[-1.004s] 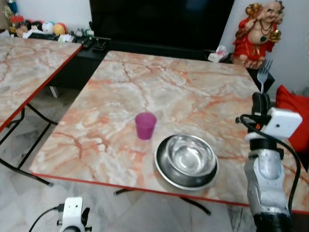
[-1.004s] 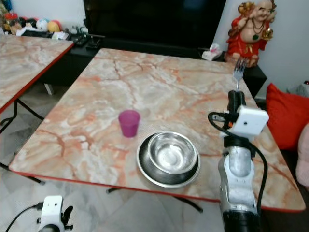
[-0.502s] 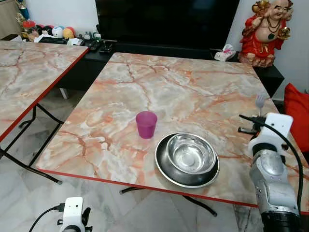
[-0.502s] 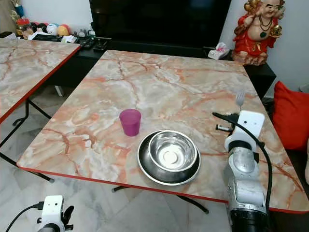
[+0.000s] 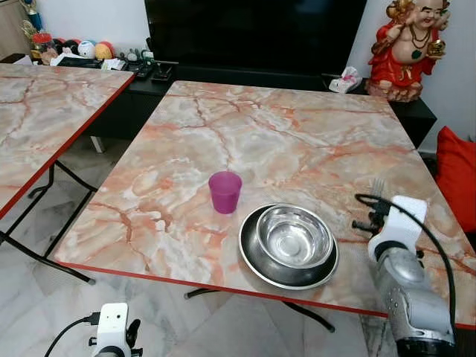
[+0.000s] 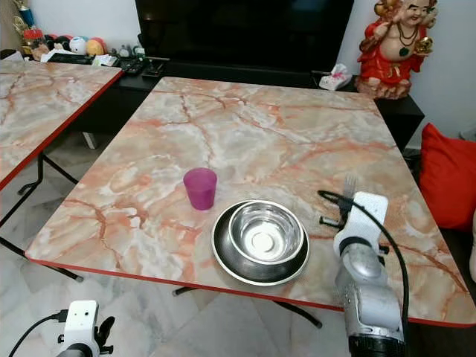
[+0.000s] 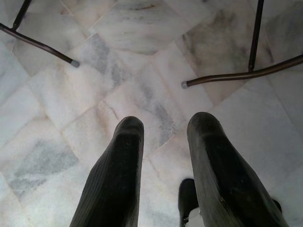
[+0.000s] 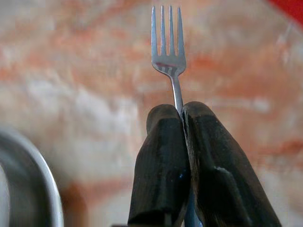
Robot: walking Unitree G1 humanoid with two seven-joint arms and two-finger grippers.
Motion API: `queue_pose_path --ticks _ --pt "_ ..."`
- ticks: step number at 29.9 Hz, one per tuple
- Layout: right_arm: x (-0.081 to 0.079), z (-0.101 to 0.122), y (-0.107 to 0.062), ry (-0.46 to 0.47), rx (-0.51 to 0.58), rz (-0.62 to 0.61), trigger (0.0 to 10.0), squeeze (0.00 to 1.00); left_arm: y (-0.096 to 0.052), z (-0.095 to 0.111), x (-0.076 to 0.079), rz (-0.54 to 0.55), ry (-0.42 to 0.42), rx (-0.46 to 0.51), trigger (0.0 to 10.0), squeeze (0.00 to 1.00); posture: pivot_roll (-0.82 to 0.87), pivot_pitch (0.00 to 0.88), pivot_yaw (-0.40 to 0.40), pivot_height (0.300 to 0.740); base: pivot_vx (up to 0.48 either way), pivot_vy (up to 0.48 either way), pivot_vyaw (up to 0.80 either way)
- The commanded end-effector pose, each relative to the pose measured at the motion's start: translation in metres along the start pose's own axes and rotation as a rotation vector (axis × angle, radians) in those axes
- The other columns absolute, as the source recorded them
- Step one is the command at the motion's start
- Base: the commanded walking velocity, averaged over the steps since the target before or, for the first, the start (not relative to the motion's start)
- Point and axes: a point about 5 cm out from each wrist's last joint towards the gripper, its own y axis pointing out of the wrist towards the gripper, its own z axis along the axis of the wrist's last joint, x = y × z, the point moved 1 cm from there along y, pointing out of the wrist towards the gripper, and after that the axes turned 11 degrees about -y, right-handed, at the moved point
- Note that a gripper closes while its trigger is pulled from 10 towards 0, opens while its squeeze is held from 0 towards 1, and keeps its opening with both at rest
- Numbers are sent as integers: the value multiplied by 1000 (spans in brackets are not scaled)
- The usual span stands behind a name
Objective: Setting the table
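With the left claw point(image 7: 163, 165) spread idle over the floor, the right claw point(image 8: 182, 142) pinched the fork point(image 8: 169, 52) by its handle above the worktop point(image 5: 297, 141) near its right edge, just beside the steel bowl point(image 5: 294, 236) on its plate point(image 5: 256, 269); it seemed best lowered flat, tines toward the far edge, well apart from the purple cup point(image 5: 224, 192).

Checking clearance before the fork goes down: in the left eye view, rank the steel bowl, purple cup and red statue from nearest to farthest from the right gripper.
From the right gripper, shut on the fork:
1. Steel bowl, just to its left.
2. Purple cup, farther left.
3. Red statue, beyond the table's far right corner.
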Motion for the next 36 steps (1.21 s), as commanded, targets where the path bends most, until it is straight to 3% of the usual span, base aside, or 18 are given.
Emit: queue_pose_path --ticks 1,8,21,36 --pt "3 -10 1 -1 -42 -5 10000 0 0 0 -1 3 -10 -10 10000 0 100 0 -35 740 0 0 0" --pt "4 -26 4 5 -96 21 10000 0 1 2 -1 -2 -7 -5 10000 0 100 0 -33 740 0 0 0" --pt "-22 -14 10 -6 -39 123 10000 0 2 4 0 -7 -4 0 10000 0 106 0 -29 740 0 0 0" --pt "-33 -20 16 -13 -59 143 10000 0 3 6 2 -22 9 5 10000 0 111 0 -27 740 0 0 0"
